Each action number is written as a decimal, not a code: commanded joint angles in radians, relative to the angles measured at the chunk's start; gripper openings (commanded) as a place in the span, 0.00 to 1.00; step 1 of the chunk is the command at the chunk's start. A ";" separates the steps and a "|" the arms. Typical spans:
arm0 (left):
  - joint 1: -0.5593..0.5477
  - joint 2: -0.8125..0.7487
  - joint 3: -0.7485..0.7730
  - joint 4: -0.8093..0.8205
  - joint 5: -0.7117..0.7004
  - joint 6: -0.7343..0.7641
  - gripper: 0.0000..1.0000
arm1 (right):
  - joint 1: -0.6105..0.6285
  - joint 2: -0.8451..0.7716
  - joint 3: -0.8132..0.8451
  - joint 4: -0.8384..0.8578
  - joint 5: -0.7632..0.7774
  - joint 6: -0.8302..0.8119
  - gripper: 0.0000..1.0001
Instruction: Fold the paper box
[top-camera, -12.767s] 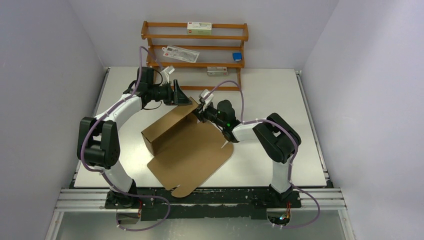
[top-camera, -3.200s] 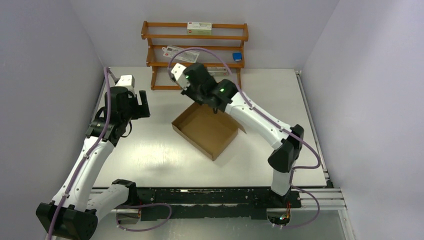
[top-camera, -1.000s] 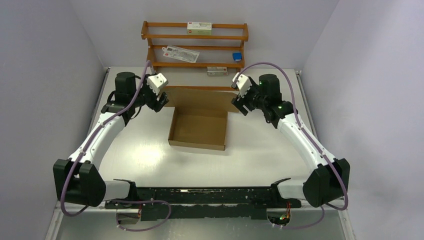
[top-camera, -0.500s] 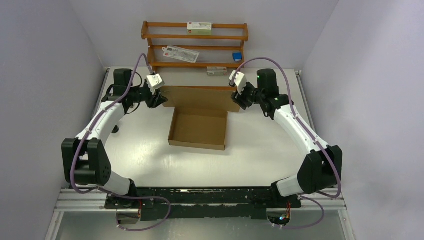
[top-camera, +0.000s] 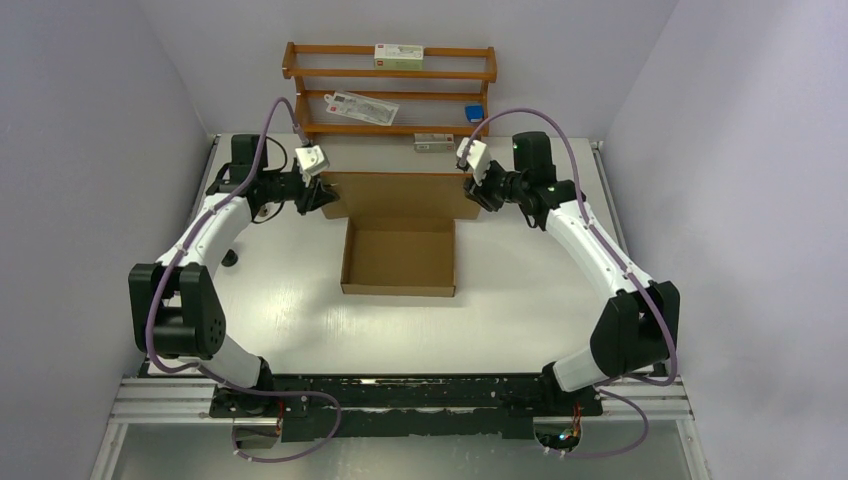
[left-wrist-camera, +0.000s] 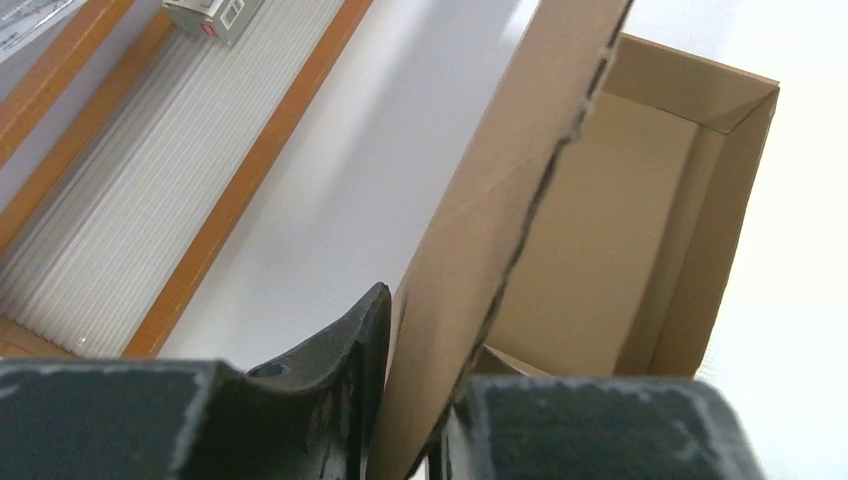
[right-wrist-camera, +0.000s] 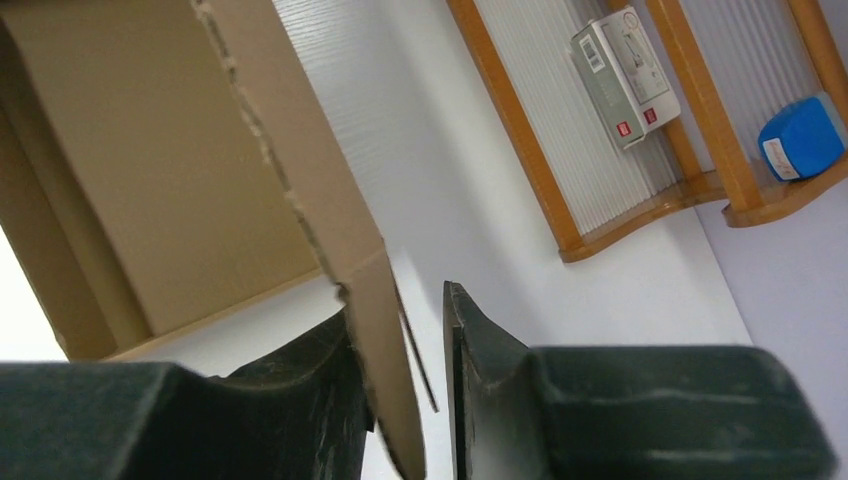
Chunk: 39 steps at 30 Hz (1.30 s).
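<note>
Seemingly my left gripper (left-wrist-camera: 420, 345) clamps the paper box (top-camera: 398, 262) by its upright lid flap (top-camera: 400, 195); my right gripper (right-wrist-camera: 398, 308) straddles it, jaws apart, for folding down.

One paper box (top-camera: 398, 258), one rack (top-camera: 330, 73)

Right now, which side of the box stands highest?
The far flap, between the left hand and right hand: it stands up tall, while the other three walls are low.
</note>
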<state>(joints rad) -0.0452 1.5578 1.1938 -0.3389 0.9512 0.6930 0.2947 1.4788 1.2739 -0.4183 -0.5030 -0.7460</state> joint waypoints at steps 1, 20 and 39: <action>0.008 0.007 0.041 -0.015 0.030 0.028 0.20 | -0.011 0.012 0.030 -0.020 -0.028 -0.012 0.29; -0.107 -0.159 -0.060 0.125 -0.337 -0.252 0.05 | 0.014 -0.010 0.005 0.054 0.046 0.281 0.00; -0.341 -0.231 -0.160 0.226 -0.946 -0.809 0.05 | 0.273 -0.064 -0.023 0.105 0.702 0.865 0.00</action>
<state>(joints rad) -0.3405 1.3350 1.0492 -0.1692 0.1314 0.0654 0.5014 1.4044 1.2034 -0.3218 0.0391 -0.0620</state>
